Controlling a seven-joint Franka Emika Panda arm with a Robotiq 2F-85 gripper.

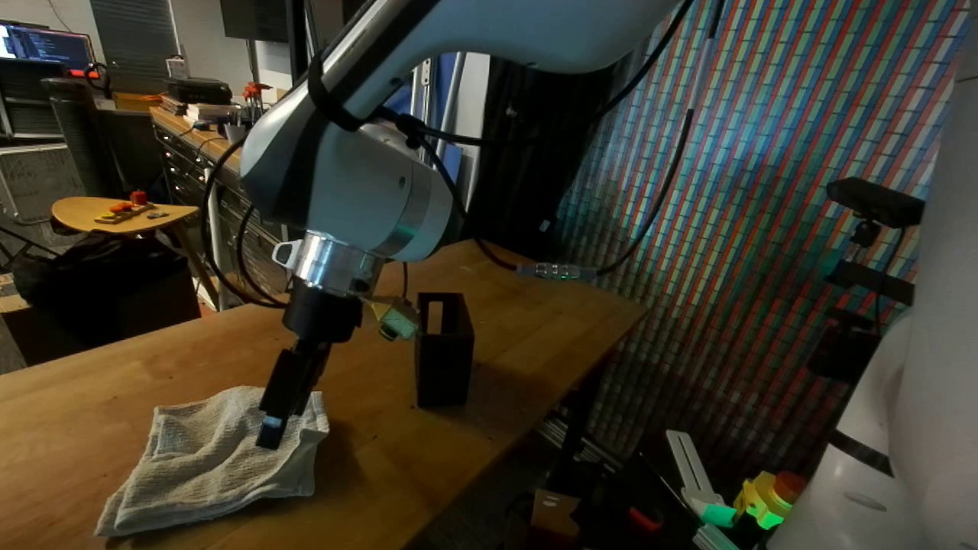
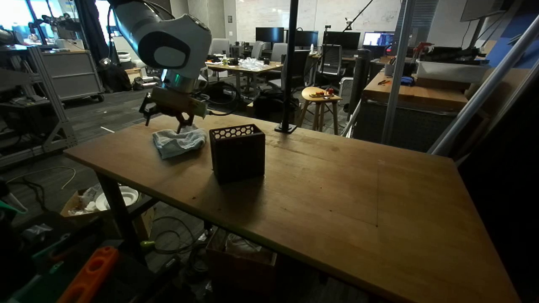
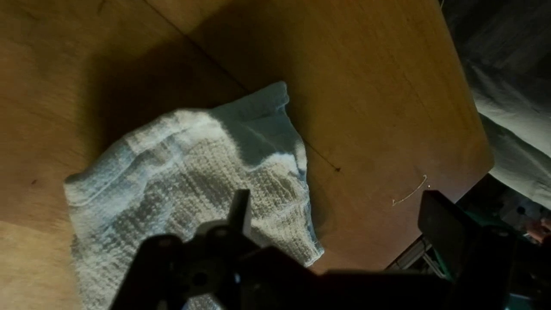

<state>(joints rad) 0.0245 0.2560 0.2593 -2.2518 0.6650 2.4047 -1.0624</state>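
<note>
Count one claw (image 3: 336, 201), spread wide. Find one pale cloth (image 1: 206, 470), rumpled on one bench (image 2: 358, 202), beneath one of the claw's two fingers; cannot tell whether touching. Find one black box (image 2: 238, 158) standing to one side of the claw, apart from it. See, in the wrist view, an edge and corner of the bench near the other finger; past the box, see a long stretch of bench.
</note>
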